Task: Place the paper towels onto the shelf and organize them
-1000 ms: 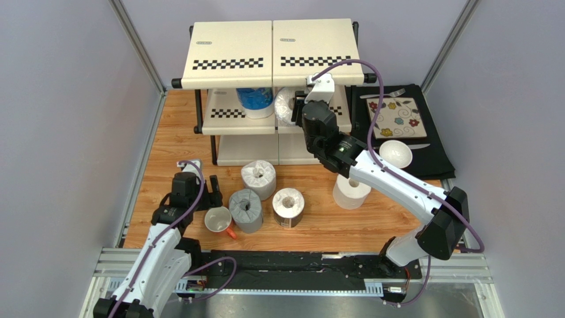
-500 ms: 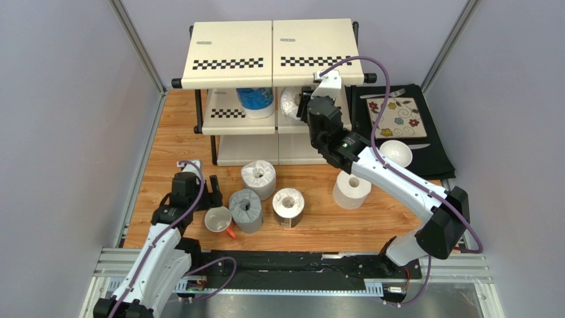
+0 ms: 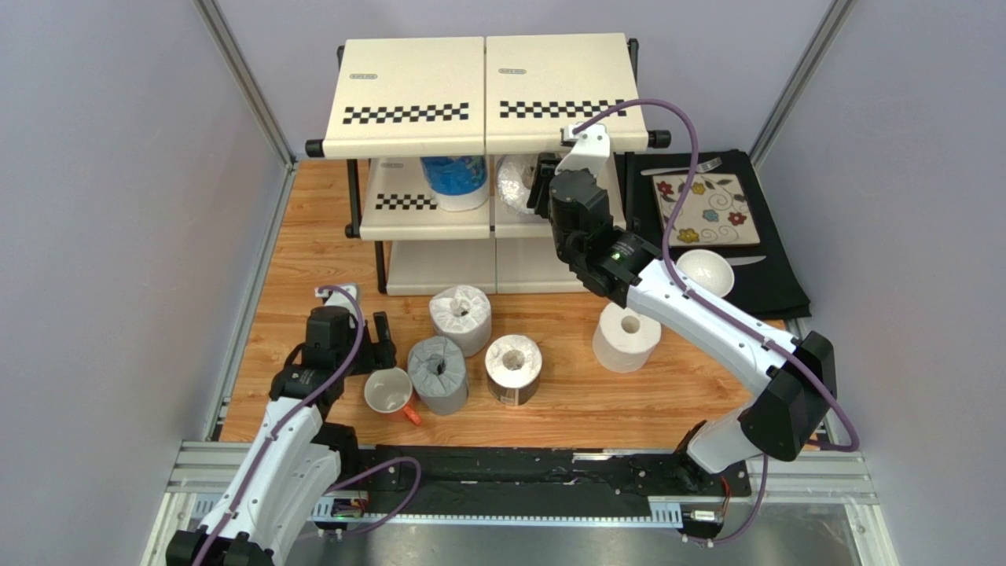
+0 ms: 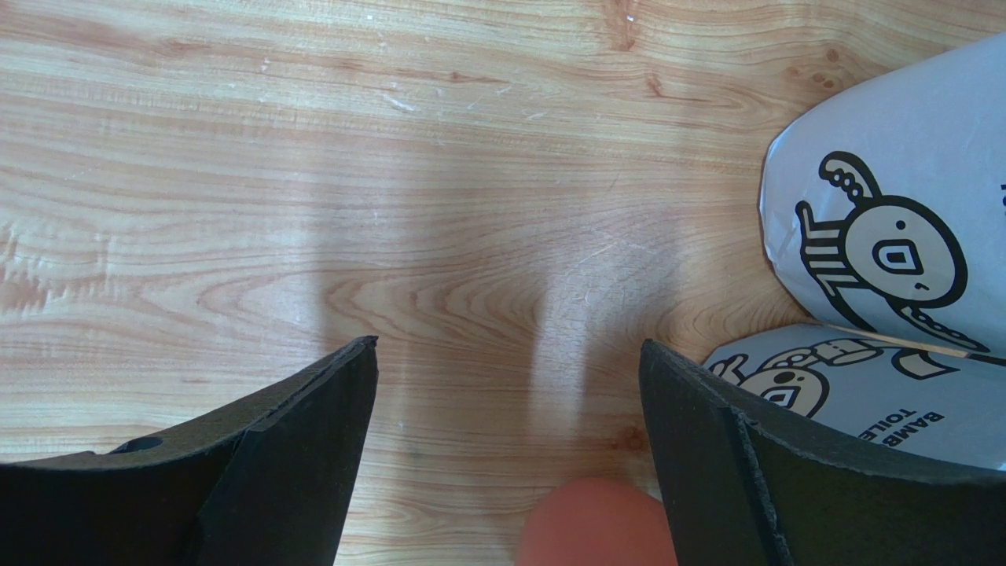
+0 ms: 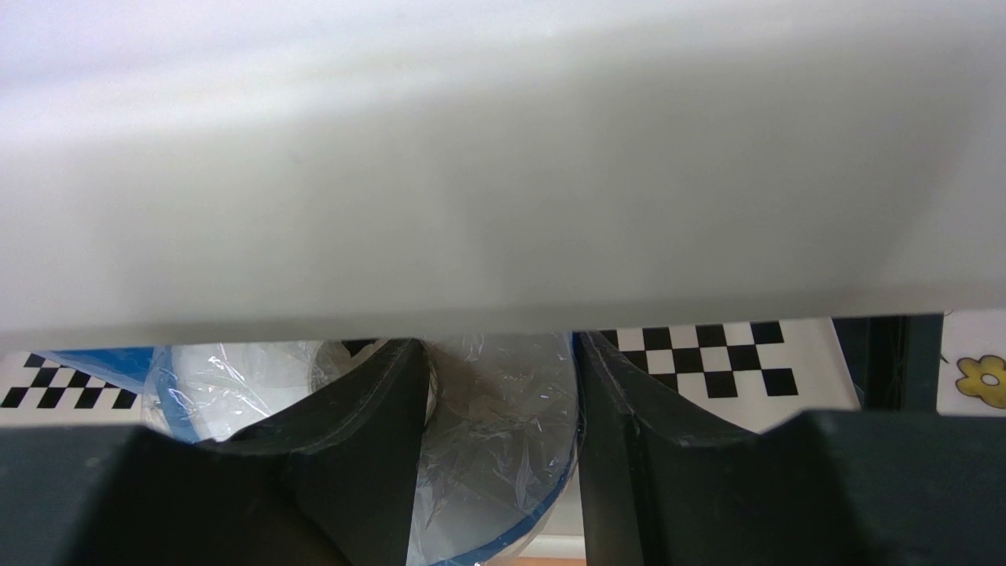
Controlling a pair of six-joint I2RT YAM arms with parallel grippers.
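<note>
The shelf (image 3: 413,89) stands at the back. One blue-printed wrapped roll (image 3: 455,177) stands on its middle tier, left. My right gripper (image 3: 537,189) reaches under the top panel and is shut on the second wrapped roll (image 3: 515,184), tilted at the middle tier; in the right wrist view its fingers (image 5: 644,436) pinch the roll's plastic-wrapped wall (image 5: 502,454). On the table stand two white rolls (image 3: 461,316) (image 3: 625,339), the grey roll (image 3: 438,373) and the dark-wrapped roll (image 3: 514,368). My left gripper (image 3: 380,342) is open and empty, low over the wood beside the grey roll (image 4: 880,230).
A white mug (image 3: 389,392) with an orange handle (image 4: 590,527) sits just by my left gripper. A black mat (image 3: 779,277) with a floral tile (image 3: 709,210) and a white bowl (image 3: 704,274) lies right of the shelf. Grey walls close both sides.
My right gripper has moved a little right and deeper under the top panel with the wrapped roll. The left arm has not moved.
</note>
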